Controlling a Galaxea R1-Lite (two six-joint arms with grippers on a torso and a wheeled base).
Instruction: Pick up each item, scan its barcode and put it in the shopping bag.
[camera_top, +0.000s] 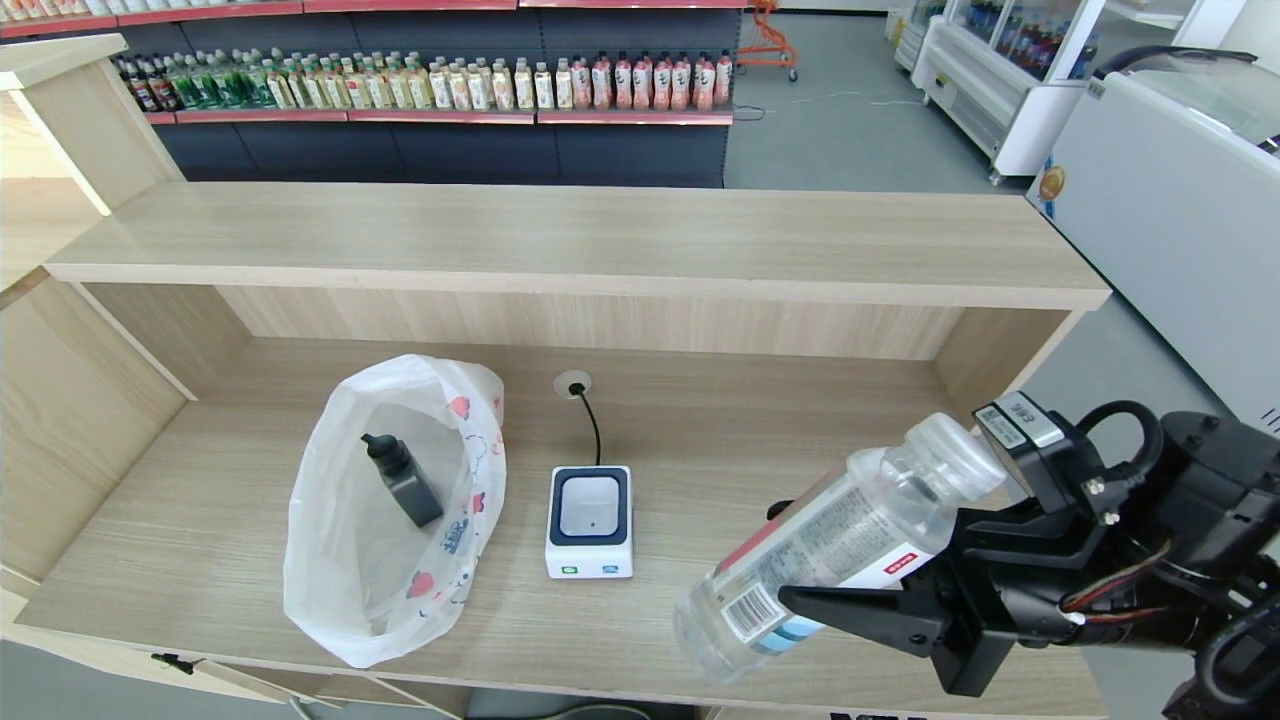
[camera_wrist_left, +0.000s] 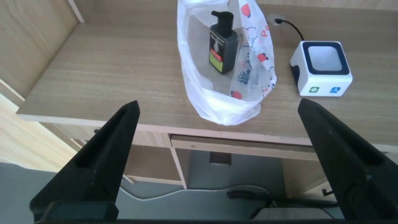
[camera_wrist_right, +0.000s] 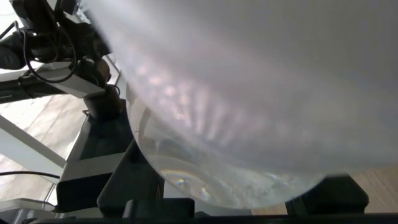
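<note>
Right pincer (camera_top: 785, 555) is clamped around a clear water bottle (camera_top: 850, 530), tilted above the tabletop (camera_top: 700, 440) at four o'clock from the scanner (camera_top: 589, 520). Looks like the scan step: its barcode (camera_top: 750, 608) must swing over that window. The bag (camera_top: 320, 580) waits at nine o'clock. Left pincer (camera_wrist_left: 217, 106) hangs wide open, empty.

I'm seeing a clear bottle (camera_top: 850, 530) wearing a white, red and blue label (camera_top: 810, 552), a white bag (camera_top: 330, 560) showing red prints, a black pump bottle (camera_top: 405, 482), a white, navy-framed scanner (camera_top: 589, 520).
</note>
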